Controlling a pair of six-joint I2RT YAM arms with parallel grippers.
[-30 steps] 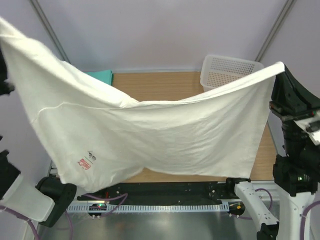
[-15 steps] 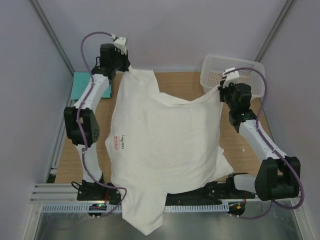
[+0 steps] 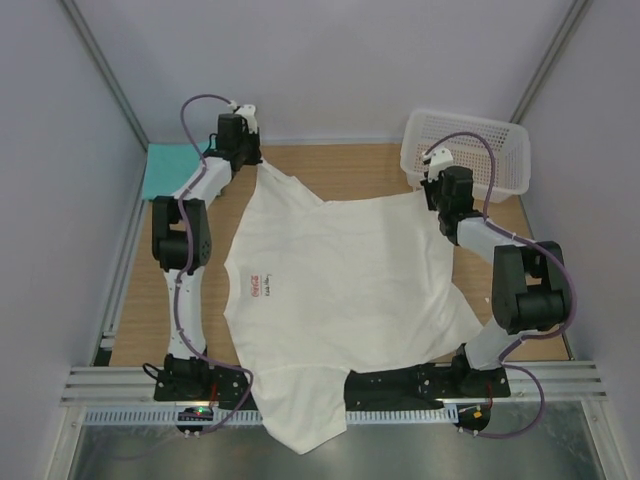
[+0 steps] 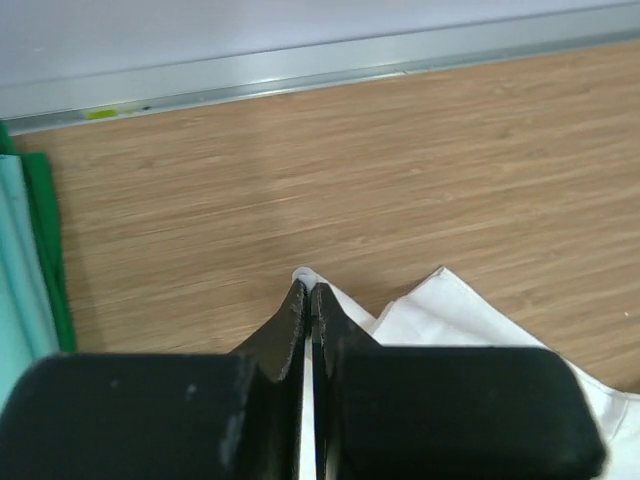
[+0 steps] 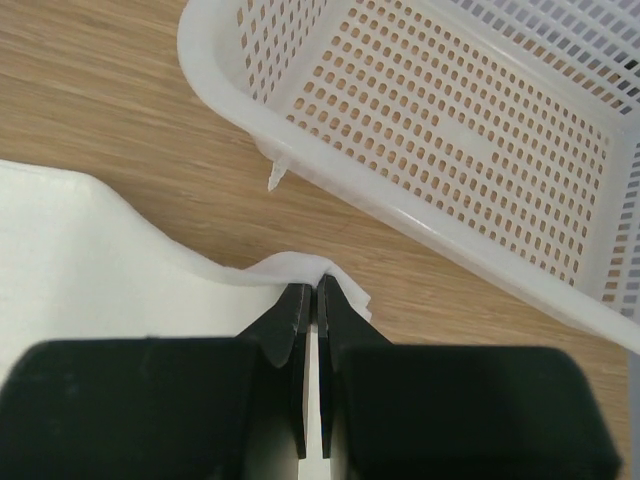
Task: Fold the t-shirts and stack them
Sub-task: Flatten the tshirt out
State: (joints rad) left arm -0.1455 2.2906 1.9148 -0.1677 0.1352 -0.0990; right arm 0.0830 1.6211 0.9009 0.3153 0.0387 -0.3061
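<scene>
The white t-shirt (image 3: 340,290) lies spread open on the bench (image 3: 360,165), its small red print (image 3: 256,286) facing up near the left edge. It runs from the far side of the bench towards the arm bases. Its near part spills over the bench edge and onto the mounting rail (image 3: 400,412), with one flap hanging lowest at the near left.

Both far corners are pinched. The left pincer (image 3: 249,158) is clamped tight on the far-left corner, and only a tip of white cloth peeks out past its fingertips in the wrist view. The right pincer (image 3: 436,193) is closed on the far-right corner, which bunches into a small ruffle at its tips. The cloth lies entirely on the near side of both pincers, so any fold I can picture would bring these corners back towards the bases.

The teal t-shirt (image 3: 165,172) sits folded in the far-left corner, just beside the left arm and apart from the white one. The mesh basket (image 3: 466,114) stands close behind the right pincer, leaving little room that way. The bare wood between the pincers is open.
</scene>
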